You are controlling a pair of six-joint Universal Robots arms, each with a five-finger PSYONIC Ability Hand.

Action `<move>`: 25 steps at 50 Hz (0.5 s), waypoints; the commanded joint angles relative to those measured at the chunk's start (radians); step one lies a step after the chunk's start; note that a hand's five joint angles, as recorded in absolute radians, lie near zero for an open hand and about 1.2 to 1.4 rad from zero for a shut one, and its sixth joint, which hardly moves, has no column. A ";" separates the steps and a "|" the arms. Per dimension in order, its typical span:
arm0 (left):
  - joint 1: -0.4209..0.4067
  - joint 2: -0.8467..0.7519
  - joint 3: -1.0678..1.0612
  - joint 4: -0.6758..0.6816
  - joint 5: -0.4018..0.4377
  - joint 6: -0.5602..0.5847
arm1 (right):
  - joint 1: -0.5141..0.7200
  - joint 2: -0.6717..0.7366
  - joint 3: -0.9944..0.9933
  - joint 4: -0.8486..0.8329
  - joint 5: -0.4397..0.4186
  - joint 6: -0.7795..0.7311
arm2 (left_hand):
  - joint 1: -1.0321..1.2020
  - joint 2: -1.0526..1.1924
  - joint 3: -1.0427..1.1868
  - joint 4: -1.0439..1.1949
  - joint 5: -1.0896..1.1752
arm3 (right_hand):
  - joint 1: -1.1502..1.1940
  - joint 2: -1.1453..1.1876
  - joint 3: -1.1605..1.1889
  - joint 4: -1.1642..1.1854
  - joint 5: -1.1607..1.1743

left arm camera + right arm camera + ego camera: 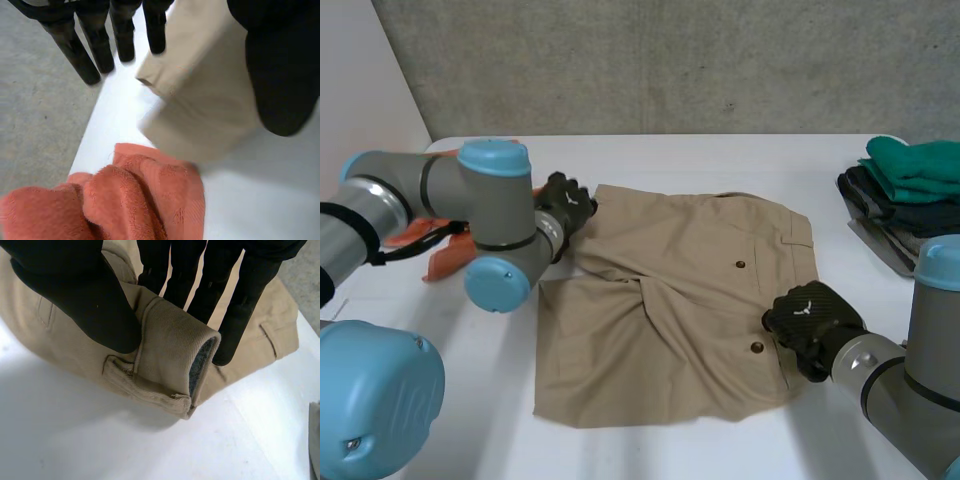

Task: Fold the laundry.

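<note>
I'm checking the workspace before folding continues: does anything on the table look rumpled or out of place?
The tan cotton shorts bunch into a twisted crease across their middle instead of lying flat. The orange terry towel lies crumpled and unfolded at the white table's edge.

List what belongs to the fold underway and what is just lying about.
In the job:
khaki shorts
left hand, open by them
right hand, pinching them

Lying about:
orange towel
stack of folded clothes
</note>
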 commanded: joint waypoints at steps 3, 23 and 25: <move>0.012 0.200 -0.067 -0.016 -0.089 -0.194 | 0.012 0.008 -0.085 -0.006 -0.021 0.082 | -0.097 -0.126 -0.141 -0.128 -0.134 | 0.262 0.219 0.207 0.199 0.223; -0.075 0.735 -1.016 -0.004 0.074 -0.420 | -0.083 0.245 -0.435 0.100 0.097 0.605 | 0.241 0.213 0.198 0.210 0.205 | 0.262 0.219 0.207 0.199 0.223; -0.087 0.734 -1.046 0.013 0.069 -0.427 | -0.088 0.252 -0.444 0.097 0.110 0.616 | 0.233 0.204 0.189 0.201 0.196 | 0.262 0.219 0.207 0.199 0.223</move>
